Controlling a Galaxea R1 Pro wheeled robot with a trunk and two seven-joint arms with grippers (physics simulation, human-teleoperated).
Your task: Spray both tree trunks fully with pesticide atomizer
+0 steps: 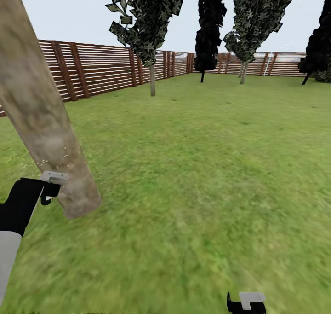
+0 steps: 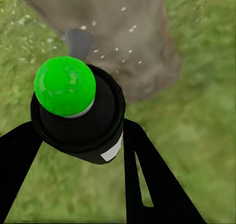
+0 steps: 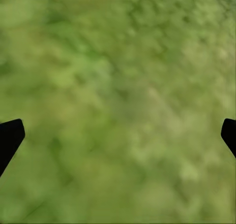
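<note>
Where the left hand (image 2: 81,135) closes its two black fingers (image 2: 152,184) around it, the pesticide atomizer (image 2: 78,113) sits clamped, a black bottle with a white patch on its side; in the left wrist view its top shows as a glossy green dome rather than red. It is held just beside the near tree trunk (image 1: 43,116), a thick grey-beige mottled column leaning across the left of the head view, with fine white specks dotted over its lower part. The trunk's base meets the lawn (image 1: 193,176) close to the left hand. The right hand (image 3: 118,135) hangs low over bare grass, its fingertips (image 3: 10,138) spread wide apart with nothing between them. Farther back stand a second pale-trunked tree (image 1: 152,79) and another (image 1: 243,72) near the brown slatted fence (image 1: 96,70), with dark cone-shaped cypresses (image 1: 209,28) between them and at the right edge.
</note>
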